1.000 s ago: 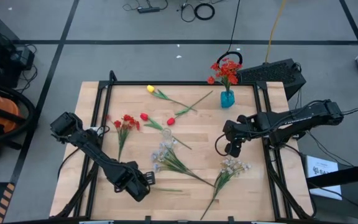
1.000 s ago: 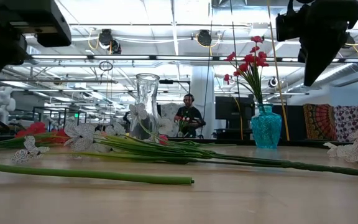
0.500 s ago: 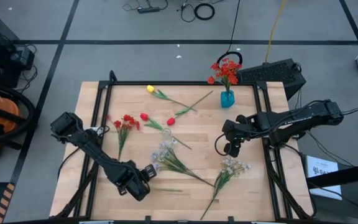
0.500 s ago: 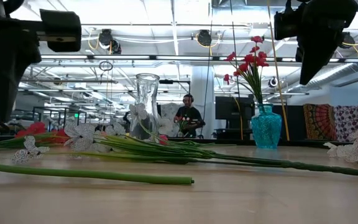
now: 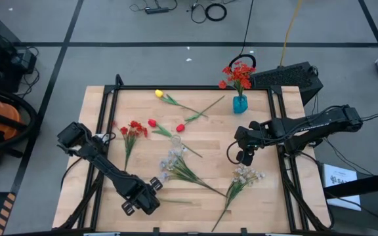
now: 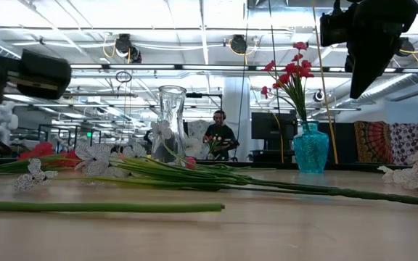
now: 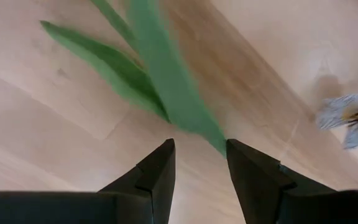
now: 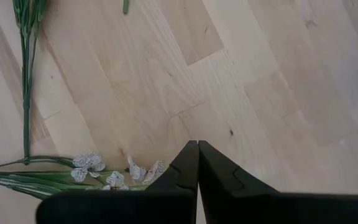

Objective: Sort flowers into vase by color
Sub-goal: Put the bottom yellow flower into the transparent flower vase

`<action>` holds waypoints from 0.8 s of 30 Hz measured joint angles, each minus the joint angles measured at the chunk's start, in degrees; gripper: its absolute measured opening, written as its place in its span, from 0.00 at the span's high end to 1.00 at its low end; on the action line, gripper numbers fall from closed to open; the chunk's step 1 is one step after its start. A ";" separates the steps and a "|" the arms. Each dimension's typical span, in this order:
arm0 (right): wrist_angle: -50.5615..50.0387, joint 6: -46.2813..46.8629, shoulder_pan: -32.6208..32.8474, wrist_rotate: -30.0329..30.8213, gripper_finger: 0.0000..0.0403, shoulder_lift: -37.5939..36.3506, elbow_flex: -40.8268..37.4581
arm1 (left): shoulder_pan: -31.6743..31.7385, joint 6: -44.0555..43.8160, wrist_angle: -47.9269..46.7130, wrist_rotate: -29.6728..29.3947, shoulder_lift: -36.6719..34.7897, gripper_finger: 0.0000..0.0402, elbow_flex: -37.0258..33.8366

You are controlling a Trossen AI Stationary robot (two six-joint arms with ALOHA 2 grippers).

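My left gripper (image 5: 149, 195) (image 7: 201, 149) is open over the near-left part of the table. The pointed end of a loose green stem (image 5: 176, 200) (image 7: 166, 81) (image 6: 100, 207) reaches between its fingertips. My right gripper (image 5: 245, 157) (image 8: 197, 146) (image 6: 359, 87) is shut and hangs above the table's right half, clear of everything. The teal vase (image 5: 240, 103) (image 6: 310, 148) stands at the far right with red blossoms (image 5: 239, 73) in it. A red cluster (image 5: 134, 129), red buds (image 5: 152, 122), a yellow tulip (image 5: 159, 94) and white sprays (image 5: 172, 164) (image 5: 247, 176) lie flat on the wood. My left gripper has the green stem's leaf tip (image 7: 219, 142) between its open fingers, close by one finger (image 7: 247, 168). I cannot tell whether it touches. The stem lies flat on the table.
A clear glass vase (image 5: 175, 139) (image 6: 171, 123) stands mid-table among the stems. A black frame rail (image 5: 189, 87) runs round the table. Bare wood shows along the near edge (image 5: 195, 219) and below my right gripper. A person (image 6: 220, 138) sits far off in the room.
My left gripper has turned about in place over the near-left part of the table and shifted slightly toward the near edge. In the low view the loose green stem has swung a little, its left end coming nearer the near edge. My right arm has kept still.
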 joint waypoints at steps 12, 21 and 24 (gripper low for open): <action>0.22 -0.02 0.00 0.07 1.00 0.00 0.00 | 0.68 3.04 -0.07 -5.97 2.82 0.63 0.17; 0.22 -0.02 0.00 0.08 1.00 0.00 0.00 | 0.26 3.61 -0.35 -6.97 3.71 0.63 0.20; 0.35 -0.02 0.00 0.09 1.00 0.02 0.00 | 0.01 3.64 -0.85 -7.30 3.77 0.63 0.20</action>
